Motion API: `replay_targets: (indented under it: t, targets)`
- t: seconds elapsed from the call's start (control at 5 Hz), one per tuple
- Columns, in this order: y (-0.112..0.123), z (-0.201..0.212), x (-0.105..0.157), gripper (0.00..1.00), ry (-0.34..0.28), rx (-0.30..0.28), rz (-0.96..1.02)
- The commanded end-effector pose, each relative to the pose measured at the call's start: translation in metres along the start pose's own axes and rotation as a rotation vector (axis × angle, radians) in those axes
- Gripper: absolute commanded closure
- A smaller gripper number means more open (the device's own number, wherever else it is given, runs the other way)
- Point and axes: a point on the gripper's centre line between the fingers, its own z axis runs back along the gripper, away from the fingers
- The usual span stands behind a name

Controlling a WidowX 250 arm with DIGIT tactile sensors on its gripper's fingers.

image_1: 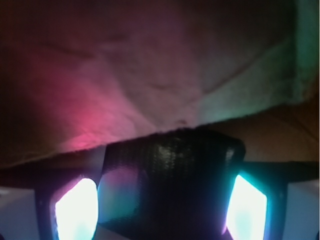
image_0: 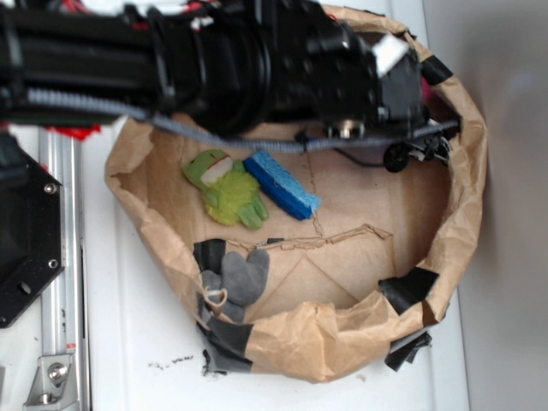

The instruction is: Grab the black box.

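In the wrist view the black box (image_1: pixel 175 165) fills the space between my two glowing finger pads (image_1: pixel 75 210). It is glossy, with rounded corners. My gripper (image_1: pixel 161 200) is shut on it, each pad against one side. Crumpled brown paper rises close behind the box. In the exterior view my gripper (image_0: pixel 398 81) sits at the far right of the paper bin, against its back wall. The arm and gripper hide the box in that view.
The brown paper bin (image_0: pixel 462 171) holds a green frog plush (image_0: pixel 227 188), a blue sponge (image_0: pixel 281 184) and a grey soft toy (image_0: pixel 244 276). Black tape patches the rim. A black hexagonal plate (image_0: pixel 26 248) and a metal rail (image_0: pixel 60 257) lie to the left.
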Motion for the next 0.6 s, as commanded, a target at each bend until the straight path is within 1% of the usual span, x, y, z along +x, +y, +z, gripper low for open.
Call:
replay_targets:
  t: [0.0,0.2,0.4]
  targets:
    - [0.004,0.035,-0.022,1.0,0.156,-0.114,-0.019]
    - [-0.002,0.057,-0.037,1.0,0.196,-0.184,-0.108]
    - [-0.008,0.075,-0.047,1.0,0.182,-0.244,-0.244]
